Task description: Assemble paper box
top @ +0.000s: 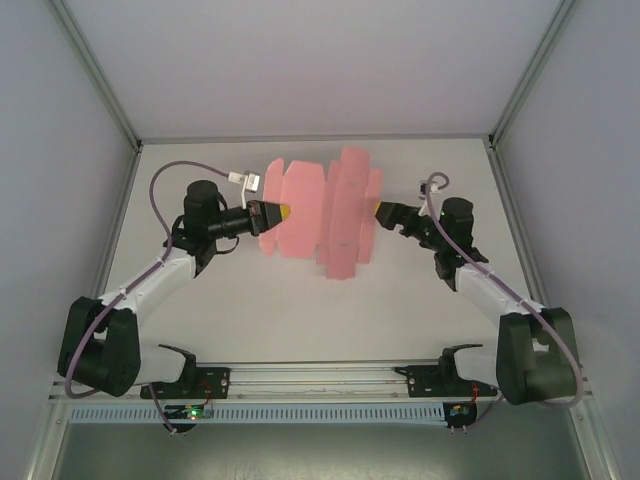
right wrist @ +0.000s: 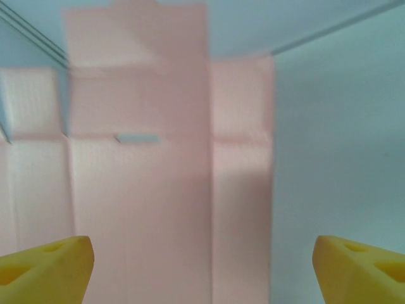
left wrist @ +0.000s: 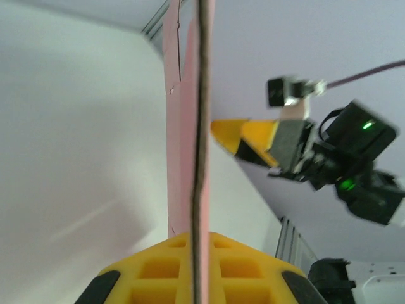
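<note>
Paper box point(top: 325, 210) sheet, mid-table point(top: 420, 300). Left gripper point(top: 280, 212) clamps its left edge. Right gripper point(top: 381, 210) spread wide near its right edge.

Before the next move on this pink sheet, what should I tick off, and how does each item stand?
1. Left gripper clamped on the paper box edge: ok.
2. Right gripper open for a grasp: ok, fingers wide apart.
3. Card's face turned toward the right gripper: ok.
4. Box formed: not ok, an unfolded sheet.
5. Right gripper touching the card: cannot tell.
</note>
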Action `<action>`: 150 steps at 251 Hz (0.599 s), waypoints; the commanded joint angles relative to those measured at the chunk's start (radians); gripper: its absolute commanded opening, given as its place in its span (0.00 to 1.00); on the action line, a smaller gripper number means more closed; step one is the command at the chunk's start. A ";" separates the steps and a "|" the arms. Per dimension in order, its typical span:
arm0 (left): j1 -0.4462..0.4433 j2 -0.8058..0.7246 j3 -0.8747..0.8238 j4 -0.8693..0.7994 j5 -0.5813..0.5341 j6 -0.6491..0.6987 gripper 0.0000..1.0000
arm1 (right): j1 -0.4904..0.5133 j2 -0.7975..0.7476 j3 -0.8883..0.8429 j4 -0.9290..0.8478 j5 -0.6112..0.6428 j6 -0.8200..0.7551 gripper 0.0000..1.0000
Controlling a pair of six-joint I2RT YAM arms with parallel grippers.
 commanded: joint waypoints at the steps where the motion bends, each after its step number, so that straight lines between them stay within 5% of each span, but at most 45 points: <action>1: -0.038 -0.050 0.003 0.249 -0.016 -0.096 0.00 | -0.057 -0.031 -0.058 0.166 -0.130 0.108 0.89; 72: -0.082 -0.174 -0.041 0.279 -0.143 -0.072 0.00 | -0.089 -0.011 -0.083 0.425 -0.292 0.212 0.80; 150: -0.086 -0.189 -0.081 0.339 -0.143 -0.102 0.00 | -0.090 0.029 -0.026 0.571 -0.375 0.242 0.66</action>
